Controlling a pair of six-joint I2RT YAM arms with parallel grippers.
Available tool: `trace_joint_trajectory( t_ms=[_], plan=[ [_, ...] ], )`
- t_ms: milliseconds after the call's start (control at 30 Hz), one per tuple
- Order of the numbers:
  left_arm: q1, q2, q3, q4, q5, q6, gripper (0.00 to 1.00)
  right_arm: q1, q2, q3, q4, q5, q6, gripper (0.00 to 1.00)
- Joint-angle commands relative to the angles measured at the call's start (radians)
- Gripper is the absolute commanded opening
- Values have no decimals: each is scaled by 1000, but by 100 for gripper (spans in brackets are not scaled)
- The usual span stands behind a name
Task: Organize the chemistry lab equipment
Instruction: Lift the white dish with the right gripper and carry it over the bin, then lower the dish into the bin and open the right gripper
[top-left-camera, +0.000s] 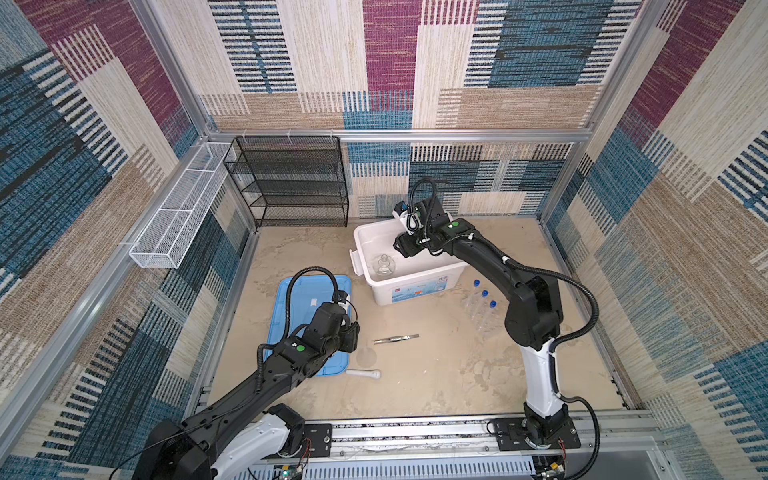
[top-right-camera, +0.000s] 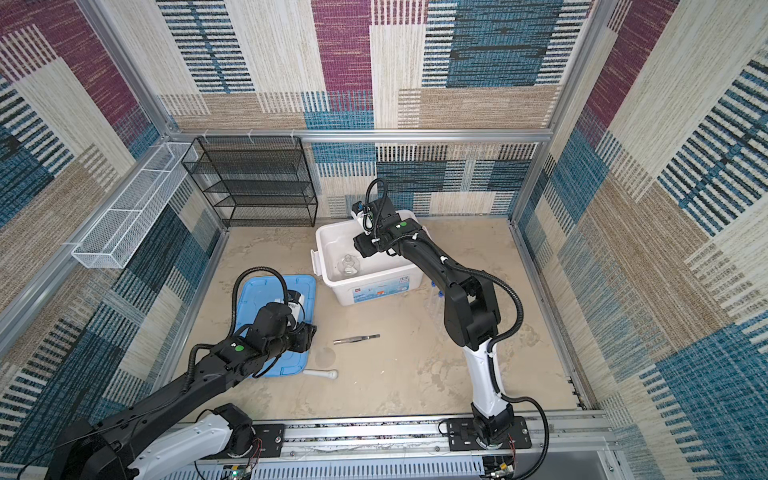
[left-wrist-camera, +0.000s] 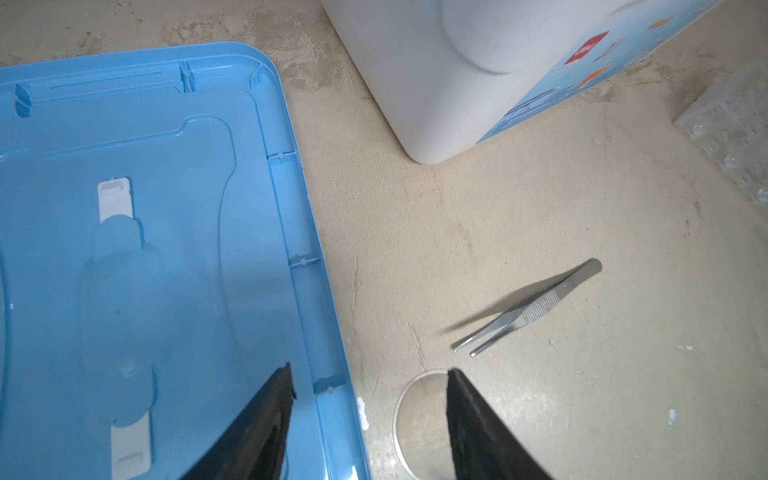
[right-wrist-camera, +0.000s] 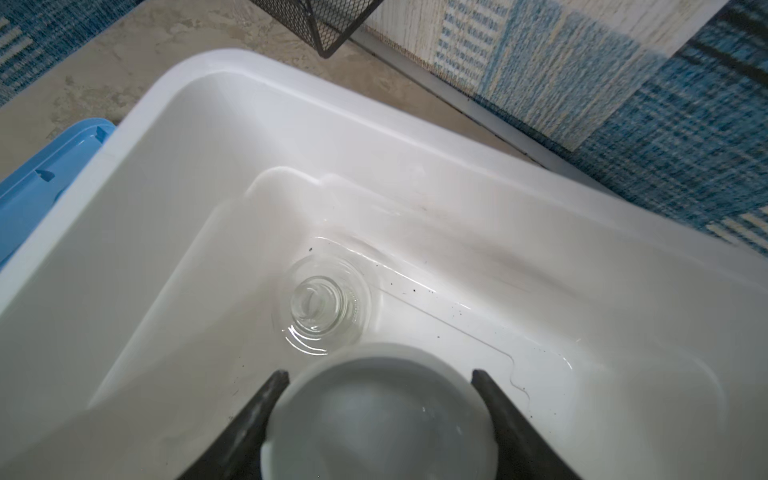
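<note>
My right gripper (right-wrist-camera: 379, 374) is shut on a small white bowl (right-wrist-camera: 378, 419), held over the inside of the white bin (top-left-camera: 415, 286). A clear glass flask (right-wrist-camera: 324, 305) stands on the bin's floor, also seen in a top view (top-left-camera: 383, 266). My left gripper (left-wrist-camera: 369, 371) hangs open and empty, one finger above the blue lid (left-wrist-camera: 124, 166) and the other above a clear glass dish (left-wrist-camera: 419, 415). Metal tweezers (top-left-camera: 395, 338) and a white pestle (top-left-camera: 363, 373) lie on the table near it. Three blue-capped test tubes (top-left-camera: 484, 305) lie right of the bin.
A black wire rack (top-left-camera: 291, 183) stands against the back wall, left of the bin. A white wire basket (top-left-camera: 178, 220) hangs on the left wall. The right arm (top-left-camera: 532, 307) reaches over the test tubes towards the bin.
</note>
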Motion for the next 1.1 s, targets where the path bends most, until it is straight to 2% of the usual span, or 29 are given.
trace_joint_trajectory(
  t_ms=[0,333,733,1067],
  plan=[
    [1,-17,-9,-3,-11,-2,62,-5,45,45,-26,-34,-19,58],
    [0,-26,-21,5,-13,-9,62,-25,131,70,-39,-55,-42,57],
    [0,-29,-29,0,-18,-14,62,-36,134,-16,41,-29,-123,56],
    [0,-24,-26,-4,-17,-17,62,-49,177,-1,46,-33,-118,58]
  ],
)
